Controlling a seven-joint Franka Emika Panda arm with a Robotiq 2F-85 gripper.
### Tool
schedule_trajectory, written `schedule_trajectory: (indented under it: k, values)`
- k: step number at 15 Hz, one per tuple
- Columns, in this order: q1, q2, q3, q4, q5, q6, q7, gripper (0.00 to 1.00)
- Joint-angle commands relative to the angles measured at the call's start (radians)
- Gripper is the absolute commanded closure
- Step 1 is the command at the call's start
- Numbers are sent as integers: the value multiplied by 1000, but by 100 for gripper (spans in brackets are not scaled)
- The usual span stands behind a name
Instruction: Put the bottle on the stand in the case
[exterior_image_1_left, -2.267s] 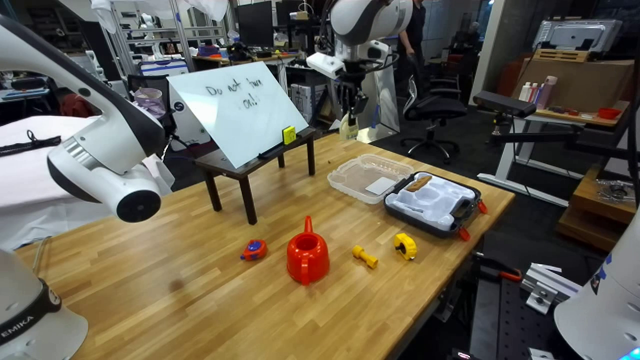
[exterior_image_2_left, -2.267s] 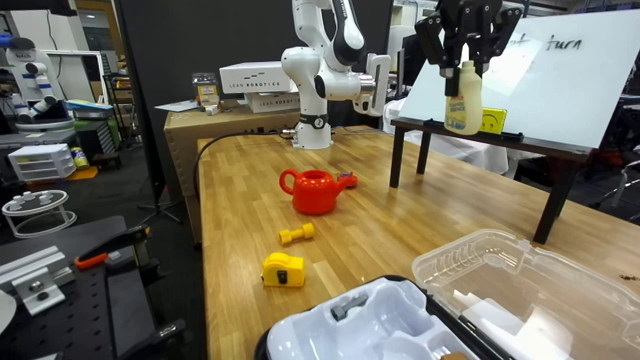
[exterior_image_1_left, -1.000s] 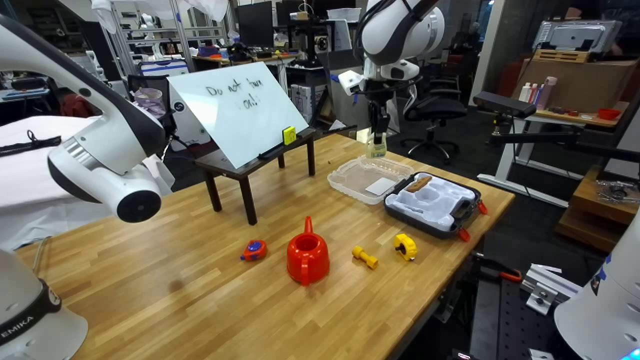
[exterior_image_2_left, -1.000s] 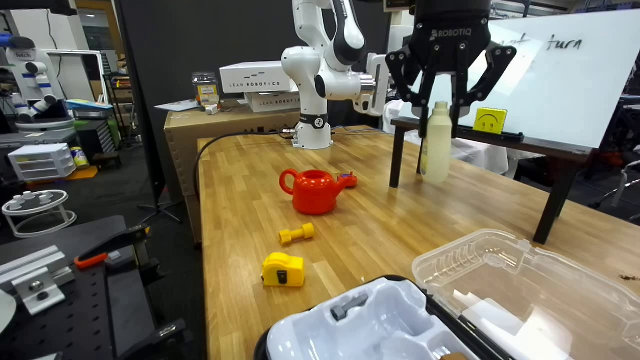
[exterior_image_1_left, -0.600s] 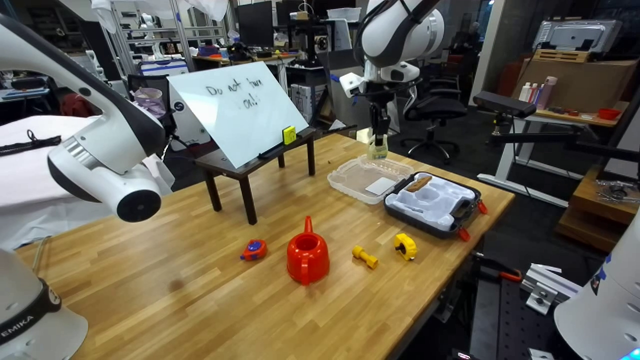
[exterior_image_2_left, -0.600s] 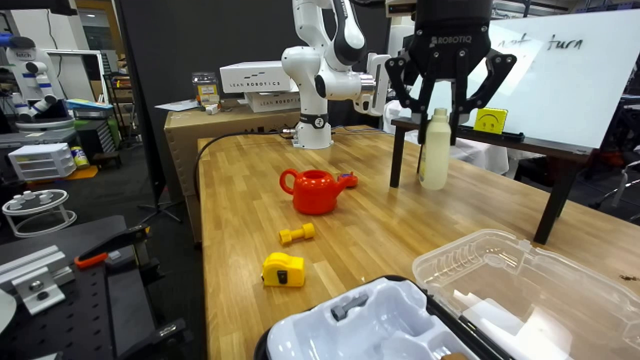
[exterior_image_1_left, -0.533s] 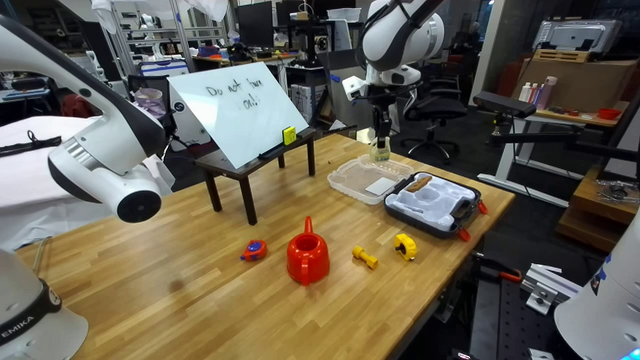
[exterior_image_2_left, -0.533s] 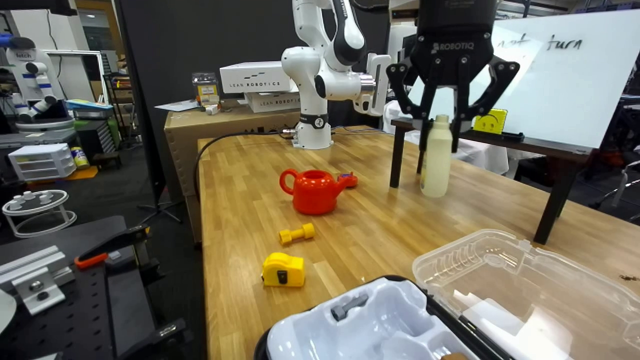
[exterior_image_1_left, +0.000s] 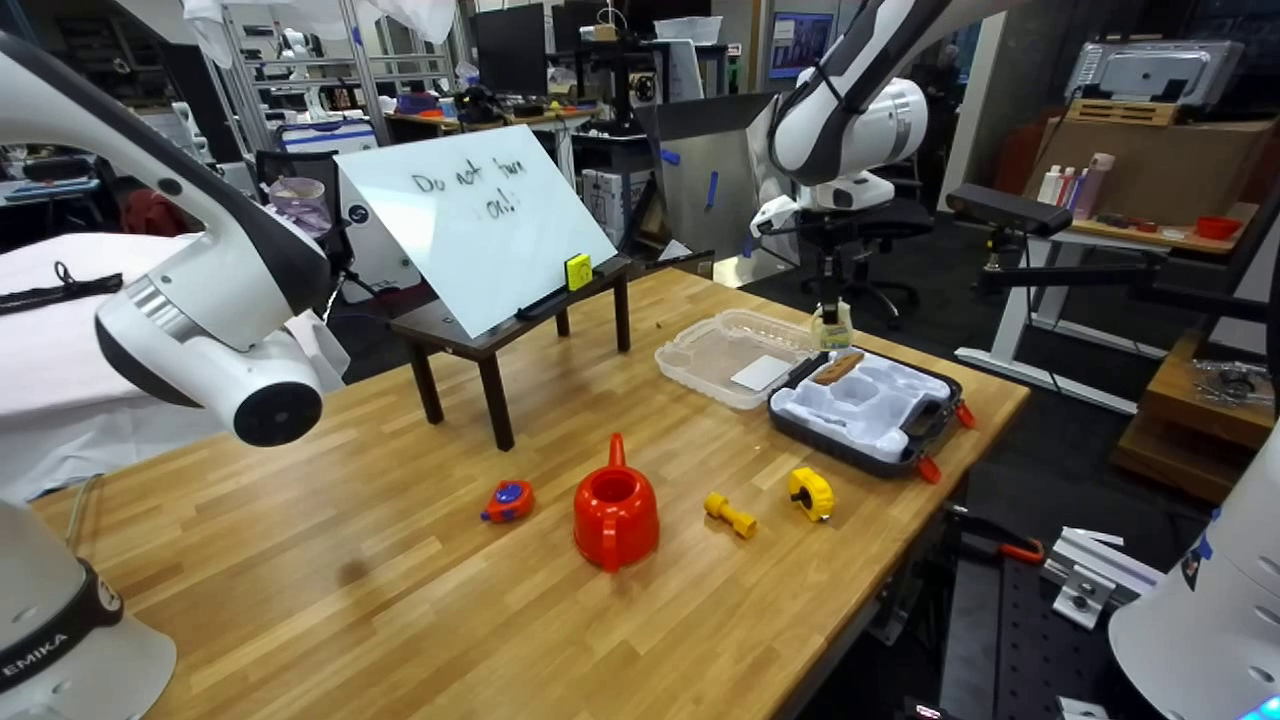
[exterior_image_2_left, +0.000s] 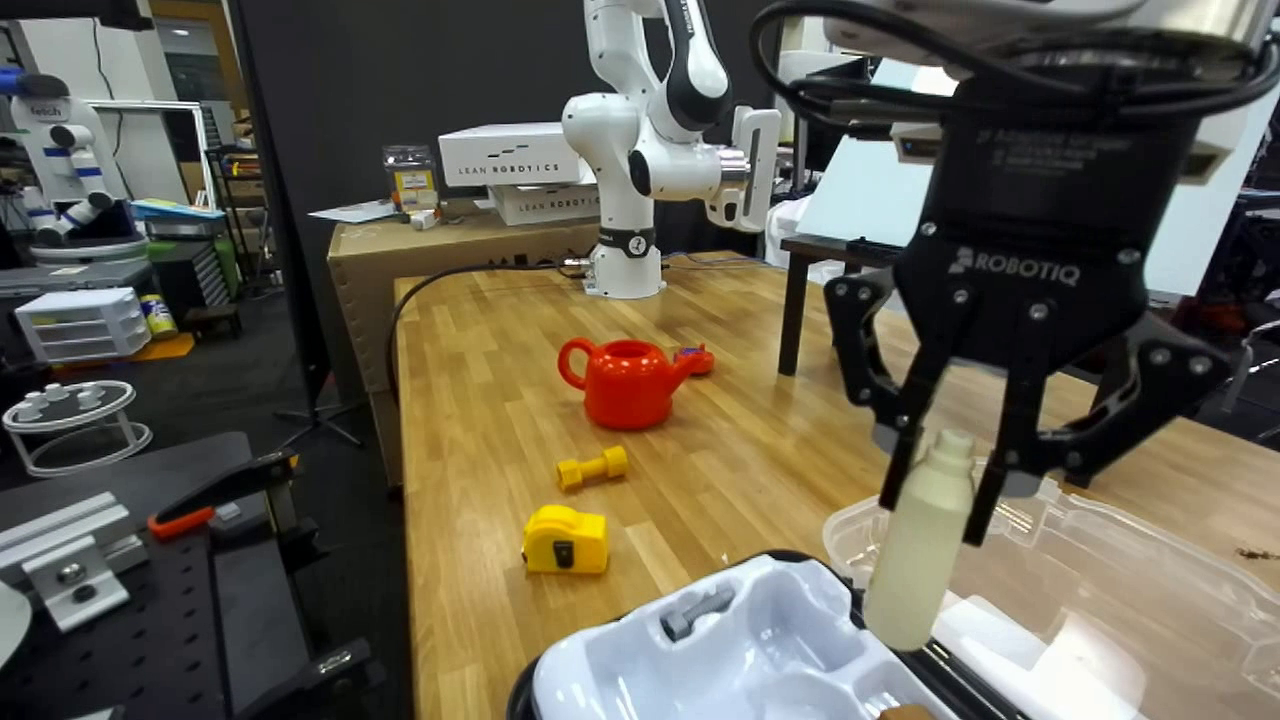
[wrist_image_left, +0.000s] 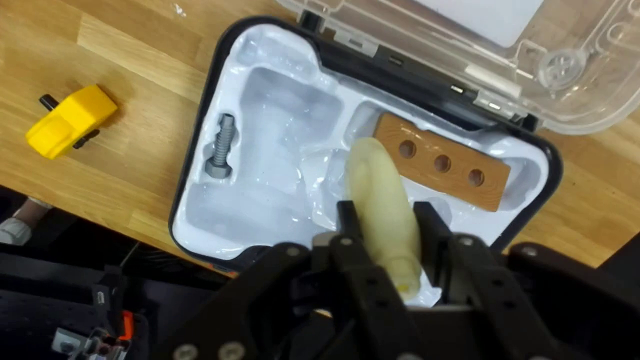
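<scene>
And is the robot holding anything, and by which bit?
Yes, the pale yellow bottle. The jaws are closed on the sides of its upper part, just below the neck.

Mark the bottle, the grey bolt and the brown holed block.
Bottle (wrist_image_left: 384, 212), wrist view: middle of its body.
Grey bolt (wrist_image_left: 224, 143), wrist view: threaded shaft.
Brown holed block (wrist_image_left: 459, 170), wrist view: face between two holes.
</scene>
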Motion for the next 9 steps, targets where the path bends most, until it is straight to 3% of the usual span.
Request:
schedule_trajectory:
  k: [1,9]
  values:
    - [-19,-20,-1,-30,53,-45,31,92]
    - [-36,-30,-5,-87,97,-62,-21,92]
